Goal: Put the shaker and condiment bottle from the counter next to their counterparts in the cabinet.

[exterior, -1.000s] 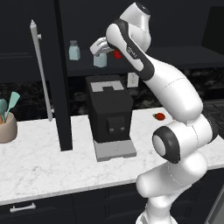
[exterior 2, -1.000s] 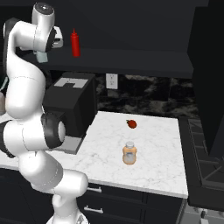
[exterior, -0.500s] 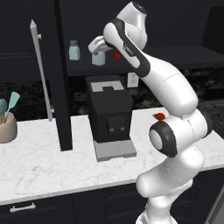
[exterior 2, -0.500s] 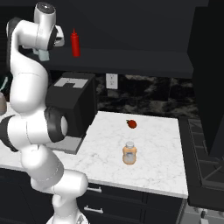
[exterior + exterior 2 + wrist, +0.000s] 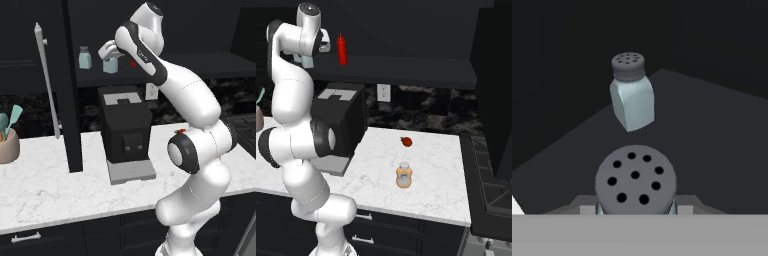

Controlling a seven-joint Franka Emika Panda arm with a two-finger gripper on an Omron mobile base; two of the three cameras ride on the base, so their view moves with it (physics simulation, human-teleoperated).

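Claw (image 5: 111,55) has eased slightly toward the second shaker (image 5: 632,91), clamped on the shaker (image 5: 635,181) over the cabinet shelf (image 5: 165,75), second shaker just ahead of it, red bottle (image 5: 342,49) on its other side, condiment bottle (image 5: 403,175) far below on counter (image 5: 436,170).

- The shaker (image 5: 635,181), pale blue-green with a grey holed cap, is sitting upright at the cabinet (image 5: 200,65) shelf.
- Its twin (image 5: 631,92) is standing near, at 12 o'clock.
- The condiment bottle (image 5: 403,175) is standing upright on the counter (image 5: 441,185).
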